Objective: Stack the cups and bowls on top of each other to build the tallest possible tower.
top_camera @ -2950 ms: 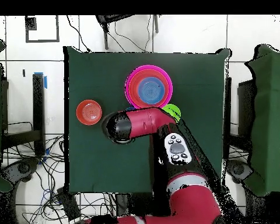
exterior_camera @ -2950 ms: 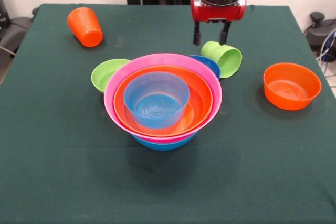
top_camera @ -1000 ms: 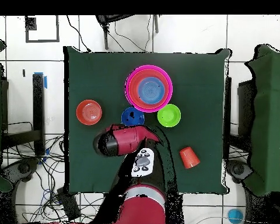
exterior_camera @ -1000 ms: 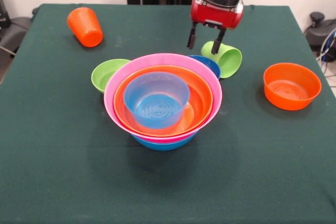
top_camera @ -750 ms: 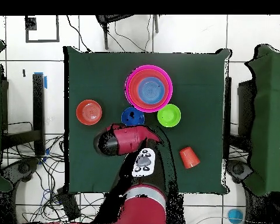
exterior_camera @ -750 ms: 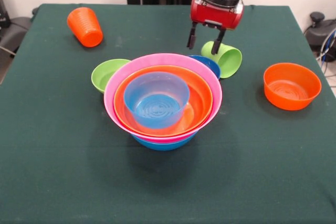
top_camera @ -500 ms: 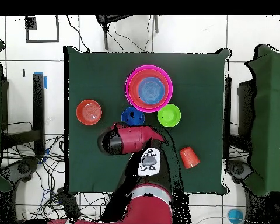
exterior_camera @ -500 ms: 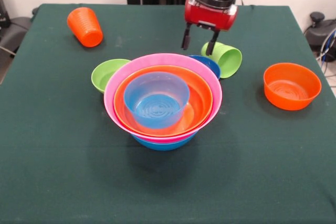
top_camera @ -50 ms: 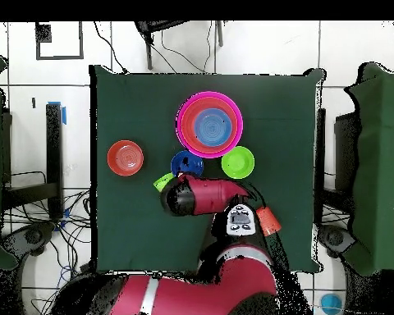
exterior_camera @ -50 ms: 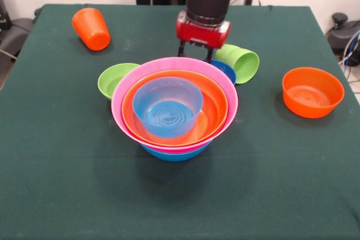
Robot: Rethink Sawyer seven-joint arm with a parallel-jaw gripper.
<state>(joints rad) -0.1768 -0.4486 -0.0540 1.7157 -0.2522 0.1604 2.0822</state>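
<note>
The tower (exterior_camera @ -50 ms: pixel 174 153) stands mid-table: a wide blue bowl under a pink bowl (exterior_camera @ -50 ms: pixel 169 61), an orange bowl (exterior_camera @ -50 ms: pixel 216 111) and a smaller clear-blue bowl (exterior_camera @ -50 ms: pixel 167 108). From above the tower (top_camera @ -50 ms: pixel 209 125) sits towards the far side. My gripper (exterior_camera @ -50 ms: pixel 194 54) hangs open and empty just behind the pink rim, which hides its tips. To its right a lime cup (exterior_camera @ -50 ms: pixel 239 62) lies on its side beside a small blue bowl (exterior_camera @ -50 ms: pixel 224 69). An orange ribbed cup (exterior_camera @ -50 ms: pixel 91 28) rests tilted at the far left. The arm hides the gripper in the overhead view.
A small lime bowl (exterior_camera @ -50 ms: pixel 115 78) touches the tower's left side. An orange bowl (exterior_camera @ -50 ms: pixel 312 91) stands alone at the right. From above, the arm (top_camera @ -50 ms: pixel 204 197) lies across the near part of the cloth and partly covers the orange cup (top_camera @ -50 ms: pixel 266 220).
In the front view the gripper has swung left and down, from above the lime cup to just behind the pink bowl's rim. It stays open. The bowls and cups have not moved.
</note>
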